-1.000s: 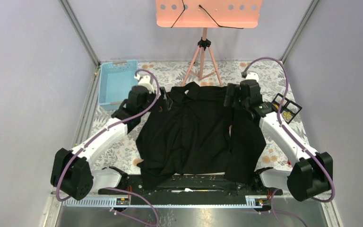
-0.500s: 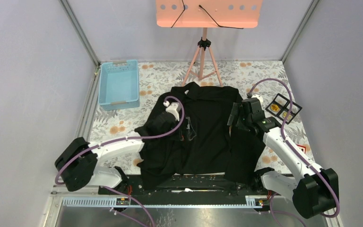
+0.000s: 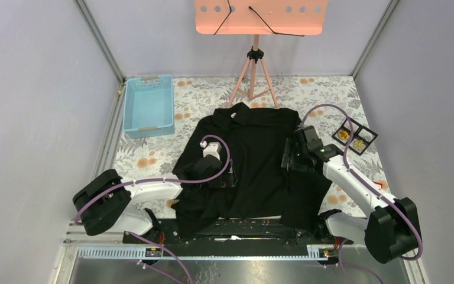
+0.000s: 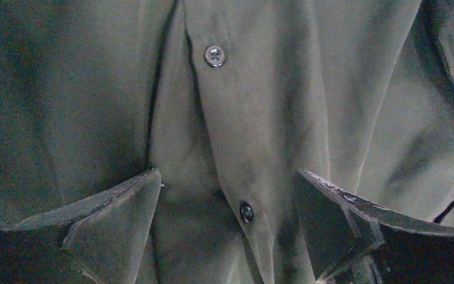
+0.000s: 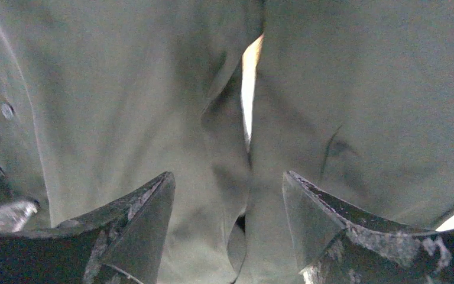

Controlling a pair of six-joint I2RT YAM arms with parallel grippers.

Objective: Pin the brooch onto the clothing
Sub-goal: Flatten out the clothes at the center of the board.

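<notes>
The black collared shirt (image 3: 259, 139) lies flat on the table, collar at the far side. My left gripper (image 3: 229, 178) is open and empty over the shirt front; in the left wrist view (image 4: 227, 173) its jaws straddle the button placket, with one button (image 4: 246, 212) between them and another (image 4: 214, 55) farther off. My right gripper (image 3: 285, 161) is open and empty over the seam between the shirt's body and right sleeve, which also shows in the right wrist view (image 5: 228, 174). Small gold brooches (image 3: 343, 135) lie in a black tray (image 3: 360, 134) at the right.
A light blue bin (image 3: 148, 105) stands at the far left. A pink stand on a tripod (image 3: 253, 71) rises behind the collar. The floral tablecloth (image 3: 325, 94) shows around the shirt. Metal frame posts run along both sides.
Both arms drew back from the shirt's shoulders. The left gripper moved near and right to the front placket. The right gripper moved near and slightly left to the sleeve seam.
</notes>
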